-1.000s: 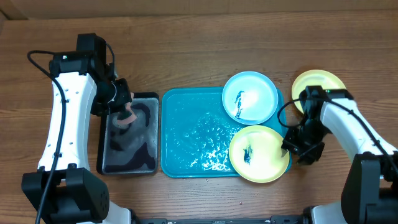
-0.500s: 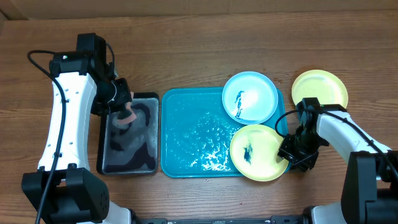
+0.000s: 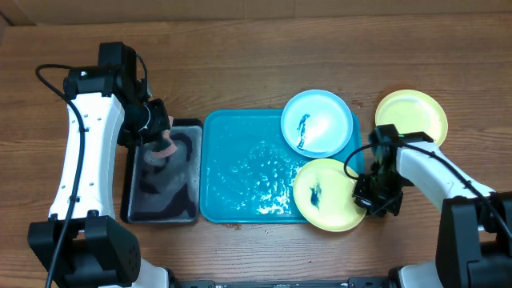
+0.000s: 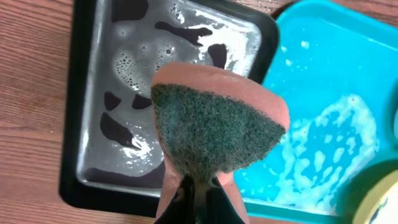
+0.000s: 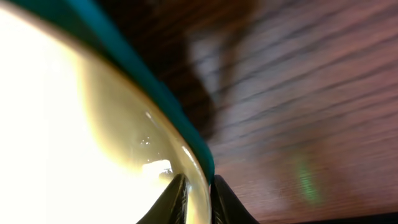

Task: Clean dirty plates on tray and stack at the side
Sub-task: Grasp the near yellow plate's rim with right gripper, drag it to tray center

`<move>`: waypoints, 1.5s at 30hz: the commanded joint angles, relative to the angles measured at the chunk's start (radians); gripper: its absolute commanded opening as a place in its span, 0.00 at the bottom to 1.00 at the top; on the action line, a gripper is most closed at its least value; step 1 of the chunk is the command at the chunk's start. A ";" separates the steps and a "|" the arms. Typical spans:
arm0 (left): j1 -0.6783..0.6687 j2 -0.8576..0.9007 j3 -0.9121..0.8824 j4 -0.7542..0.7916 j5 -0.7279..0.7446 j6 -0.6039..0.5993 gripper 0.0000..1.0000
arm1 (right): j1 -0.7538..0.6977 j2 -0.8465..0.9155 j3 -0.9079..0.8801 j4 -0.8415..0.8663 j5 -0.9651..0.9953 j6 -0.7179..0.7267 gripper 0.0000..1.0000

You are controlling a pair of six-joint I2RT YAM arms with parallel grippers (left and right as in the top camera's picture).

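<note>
The turquoise tray (image 3: 240, 160) lies mid-table, wet and foamy. On its back right is a blue-rimmed plate (image 3: 318, 122) with a dark smear. At its front right is a yellow-green plate (image 3: 324, 194), also smeared. A second yellow-green plate (image 3: 412, 116) sits on the table at the right. My right gripper (image 3: 370, 198) pinches the right rim of the smeared yellow-green plate (image 5: 124, 143), one finger on each side (image 5: 199, 190). My left gripper (image 4: 199, 190) is shut on a pink sponge (image 4: 214, 130) with a green scouring face, held above the black tray.
A black tray (image 3: 160, 172) with soapy water sits just left of the turquoise tray, their edges touching. It also shows in the left wrist view (image 4: 87, 93). Bare wooden table lies behind the trays and at the far right.
My right gripper has moved left onto the yellow-green plate's right rim. The turquoise tray, its two plates and the black tray have shifted slightly left. The left arm has not moved.
</note>
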 commanded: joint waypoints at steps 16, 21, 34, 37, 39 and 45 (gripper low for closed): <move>-0.021 -0.013 0.010 0.003 0.016 0.026 0.04 | 0.241 -0.016 0.134 0.108 -0.036 -0.024 0.07; -0.031 -0.013 0.010 0.004 0.025 0.026 0.04 | 0.261 -0.012 0.121 0.156 -0.035 -0.017 0.43; -0.032 -0.013 0.010 0.006 0.030 0.026 0.04 | 0.262 0.012 0.008 0.375 -0.066 -0.018 0.25; -0.032 -0.013 0.010 0.007 0.030 0.026 0.04 | 0.262 0.012 0.008 0.380 -0.066 -0.017 0.07; -0.032 -0.013 0.010 0.007 0.030 0.026 0.04 | 0.262 0.012 0.008 0.380 -0.066 -0.017 0.04; -0.034 -0.013 0.010 0.007 0.032 0.026 0.04 | 0.273 0.011 0.010 0.415 -0.155 -0.040 0.04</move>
